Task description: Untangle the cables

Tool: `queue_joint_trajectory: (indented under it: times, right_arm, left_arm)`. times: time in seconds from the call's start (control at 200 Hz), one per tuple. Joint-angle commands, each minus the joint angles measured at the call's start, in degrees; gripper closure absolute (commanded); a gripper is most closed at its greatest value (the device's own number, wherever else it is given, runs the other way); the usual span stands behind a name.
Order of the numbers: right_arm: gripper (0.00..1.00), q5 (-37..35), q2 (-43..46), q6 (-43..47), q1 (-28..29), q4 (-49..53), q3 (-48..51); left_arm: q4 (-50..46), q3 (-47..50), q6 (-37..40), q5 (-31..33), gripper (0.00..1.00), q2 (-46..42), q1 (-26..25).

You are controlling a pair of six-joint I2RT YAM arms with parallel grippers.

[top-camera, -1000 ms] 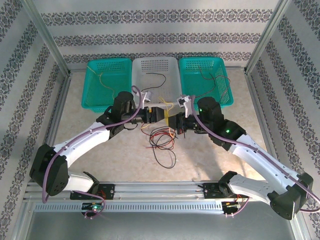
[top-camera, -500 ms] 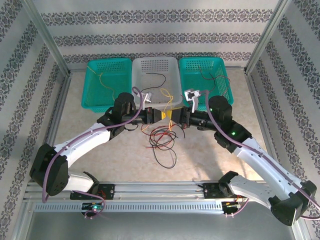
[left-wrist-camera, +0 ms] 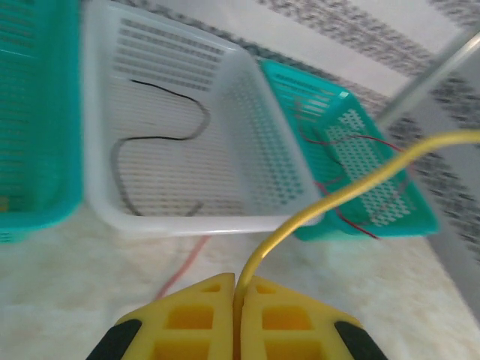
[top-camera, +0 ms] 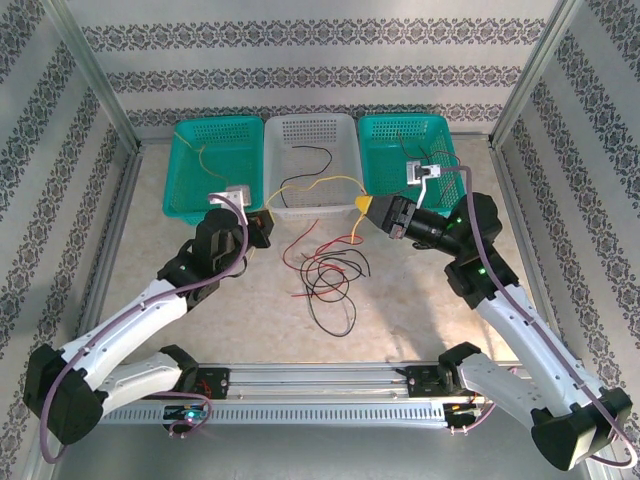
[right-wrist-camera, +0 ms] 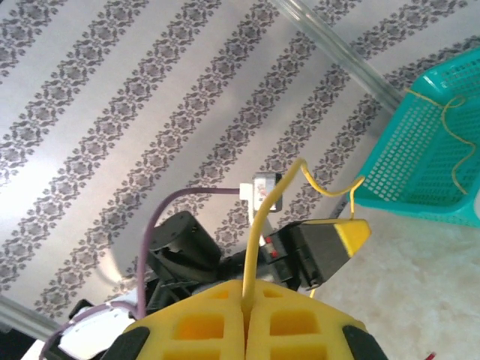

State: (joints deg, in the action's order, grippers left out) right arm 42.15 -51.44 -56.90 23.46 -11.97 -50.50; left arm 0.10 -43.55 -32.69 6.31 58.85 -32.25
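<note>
**One yellow cable held slack between both grippers**

Change noted: a second ago both grippers were working close together over the tangle at the table's centre. They have since drawn well apart, the left gripper (left-wrist-camera: 236, 291) back to its own side and the right gripper (top-camera: 365, 206) out toward the right. The yellow cable (top-camera: 325, 180) now spans the gap in a raised arc over the front wall of the white basket (top-camera: 310, 118).

Grip state: each wrist view shows yellow fingers pressed together with the yellow cable pinched between them, one end per gripper.

Assessment: the yellow strand appears largely separated from the heap of red and black cables (top-camera: 325, 275), which lies on the table (top-camera: 250, 320) between and in front of the grippers. A short yellow tail hangs below the right gripper; whether it is clear of the heap cannot be told. The likely next step is depositing it with its own colour.

Count:
- Grippers: two, both occupied.
- Baskets: three, namely the left teal basket (top-camera: 215, 123), the white one, and the right teal basket (top-camera: 405, 118).
- Sorted cables: one stored yellow wire (top-camera: 205, 160) in the left teal basket, one black wire (left-wrist-camera: 161, 112) in the white, and red wires (left-wrist-camera: 352, 139) in the right teal, number unclear.
- Heap strands: red and black, too entwined to count.
</note>
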Motion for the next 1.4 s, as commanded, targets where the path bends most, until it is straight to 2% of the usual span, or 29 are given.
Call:
queue_joint_trajectory:
  times: [0.0,0.1,0.265,0.44,0.545,0.64,0.74,0.909,1.064,1.149,1.224,1.309,1.399]
  right_arm:
    - [1.0,3.1,0.0,-4.7,-0.4,-7.1,-2.0]
    - [1.0,3.6,-0.9,-4.9,0.0,-6.5,-2.0]
    - [1.0,2.5,-3.4,-1.5,2.8,0.1,-2.0]
    - [1.0,-2.8,-6.2,1.9,7.8,4.8,-0.4]
    - [1.0,-8.2,-6.9,6.4,9.7,10.7,-2.0]
    - [1.0,-9.8,-8.4,8.1,10.4,13.3,-3.6]
    - [1.0,-10.0,-10.2,8.3,11.1,14.3,-4.2]
    - [1.0,-10.1,-12.1,7.4,11.9,13.5,-3.1]
    - [1.0,-9.7,-14.4,6.8,12.7,12.9,-2.6]
    - [1.0,-10.7,-13.7,7.5,13.7,12.8,-3.1]
    - [1.0,-11.9,-12.0,7.1,14.1,12.2,-3.7]
    - [1.0,-11.5,-9.6,6.7,14.1,10.7,-4.7]
    - [1.0,-12.2,-6.9,8.2,13.8,12.0,-6.8]
  left_arm:
    - [-3.4,0.5,3.1,13.1,1.0,-1.8,-0.2]
    - [-3.5,-0.4,3.9,13.7,1.0,-2.0,0.0]
    - [0.3,-1.4,4.5,8.5,1.0,-2.6,0.0]
    - [5.7,-4.8,5.0,-1.3,1.0,-3.0,0.0]
    - [3.7,-7.8,5.5,-1.3,1.0,-1.7,0.0]
    - [5.6,-7.7,5.1,-2.3,1.0,-2.3,0.0]
    - [9.7,-6.8,4.2,-3.2,1.0,-4.4,0.0]
    - [17.2,-7.6,6.9,-4.2,1.0,-8.3,0.1]
    - [20.4,-13.1,6.4,-12.2,1.0,-5.8,0.5]
    - [19.6,-15.6,5.3,-15.0,1.0,-2.7,0.6]
    - [13.7,-18.2,5.7,-14.3,1.0,0.6,0.6]
    - [11.0,-17.7,4.7,-13.3,0.62,2.5,0.6]
    - [12.5,-13.6,3.4,-14.5,0.37,2.1,0.6]
